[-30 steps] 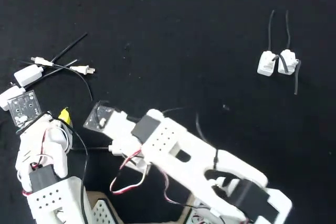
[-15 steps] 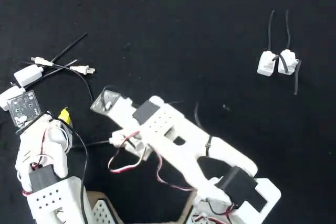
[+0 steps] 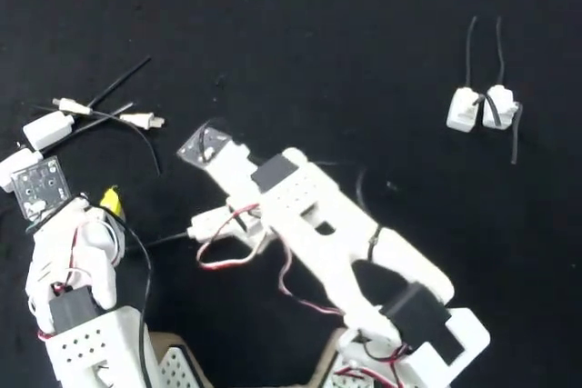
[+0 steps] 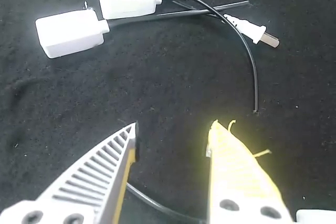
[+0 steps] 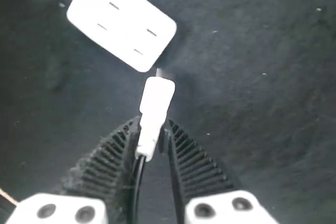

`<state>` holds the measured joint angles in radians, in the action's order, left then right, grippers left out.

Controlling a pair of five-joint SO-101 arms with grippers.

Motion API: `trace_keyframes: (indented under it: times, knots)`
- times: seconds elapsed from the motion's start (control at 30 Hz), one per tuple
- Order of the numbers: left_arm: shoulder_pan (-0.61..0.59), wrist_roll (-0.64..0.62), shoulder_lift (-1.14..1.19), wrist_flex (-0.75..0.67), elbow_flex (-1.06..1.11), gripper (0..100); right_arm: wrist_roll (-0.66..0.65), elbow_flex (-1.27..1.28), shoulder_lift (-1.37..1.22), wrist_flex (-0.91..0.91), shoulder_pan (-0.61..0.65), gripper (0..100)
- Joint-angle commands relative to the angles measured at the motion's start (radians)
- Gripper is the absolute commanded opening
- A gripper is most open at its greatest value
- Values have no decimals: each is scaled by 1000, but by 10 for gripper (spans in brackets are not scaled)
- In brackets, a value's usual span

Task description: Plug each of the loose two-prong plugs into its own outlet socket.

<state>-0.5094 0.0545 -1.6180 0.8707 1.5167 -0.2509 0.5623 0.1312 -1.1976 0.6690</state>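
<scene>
L gripper (image 4: 173,129) sits near-left over the table (image 3: 300,34), jaws part open, nothing between them. Just beyond it, at the left edge, are two white socket blocks close together: near socket (image 3: 14,168) and far socket (image 3: 50,129). Right of those, two loose plugs lie flat on the table, far plug (image 3: 71,106) and right plug (image 3: 143,120), neither in anything.

Centre-left: R gripper (image 5: 152,127) is aimed far-left and clamped tight on the held plug (image 5: 156,103), a white two-prong. It grips the cord end, so the prong end sticks out ahead. Its black cord (image 5: 136,174) trails back between the fingers. In R wrist view a four-slot socket (image 5: 121,19) lies just ahead w/ slots facing the cam. Prong tip is v. near the block's edge but apart from it, aimed at the side, not at a slot pair.

Far-right: two white cord pieces (image 3: 482,108) sit side by side, touching; can't tell if mated.

Step in hand, as I read it: lining up held plug w/ socket, pre-insertion; none of the left-side plugs seated yet. Next move prob needs:
- shift plug over one slot pair
- tip prongs square to the slotted face
- match rotation, then push straight

Socket looks loose and may slide under the push; the free L gripper could pin it.
</scene>
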Motion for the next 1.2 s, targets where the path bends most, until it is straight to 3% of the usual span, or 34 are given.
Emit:
trace_keyframes:
  times: [0.0,0.23,0.63,0.93,1.17]
  knots:
    - [-5,2,-9,6,-12,224,-8,-77,4,-2,-26,11]
    - [-5,2,-9,6,-10,224,0,-113,4,-153,63,11]
    - [-7,2,-9,8,-10,224,64,-107,2,-8,91,11]
    - [-5,2,-9,31,-19,224,58,-136,-1,29,3,11]
    - [-5,2,-9,35,-19,225,66,-410,-185,-186,-11,11]
